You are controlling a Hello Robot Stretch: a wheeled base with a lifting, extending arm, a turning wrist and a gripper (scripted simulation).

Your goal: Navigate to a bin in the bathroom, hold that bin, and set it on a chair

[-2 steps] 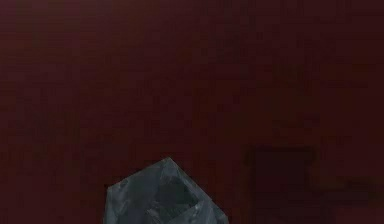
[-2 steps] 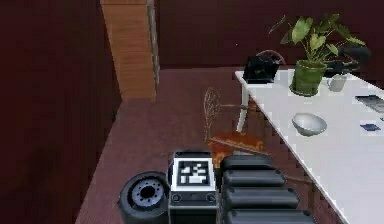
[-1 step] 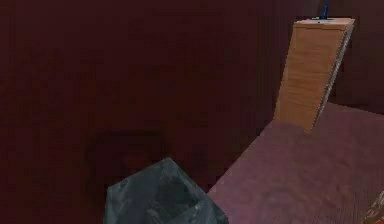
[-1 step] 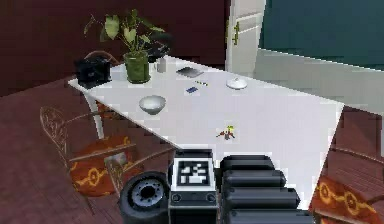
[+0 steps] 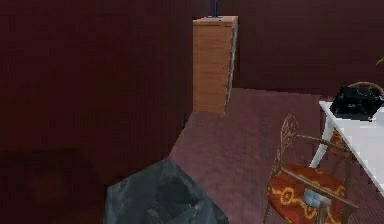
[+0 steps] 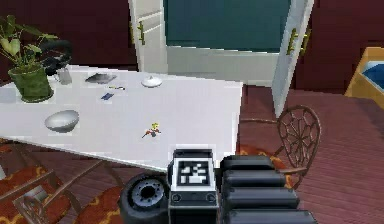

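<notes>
A metal-framed chair (image 5: 308, 186) with a red cushion stands at the forward view's lower right, pushed up to a white table (image 5: 362, 150). A dark grey, crumpled-looking mass (image 5: 165, 200) lies at that view's bottom edge; I cannot name it. In the arm side view the arm's dark segments (image 6: 255, 185) lie low at the bottom edge with a white marked square (image 6: 195, 172). Left of it sits the gripper's dark round body (image 6: 145, 197). Its far end is not clear, so I cannot tell whether it holds anything. Another ornate chair (image 6: 298, 135) stands at the table's right end.
The white table (image 6: 190, 110) carries a potted plant (image 6: 28, 65), a grey bowl (image 6: 61, 121) and small items. White double doors (image 6: 285, 45) stand behind it. A tall wooden cabinet (image 5: 213, 65) stands ahead by dark maroon walls. A black object (image 5: 358, 100) rests on the table.
</notes>
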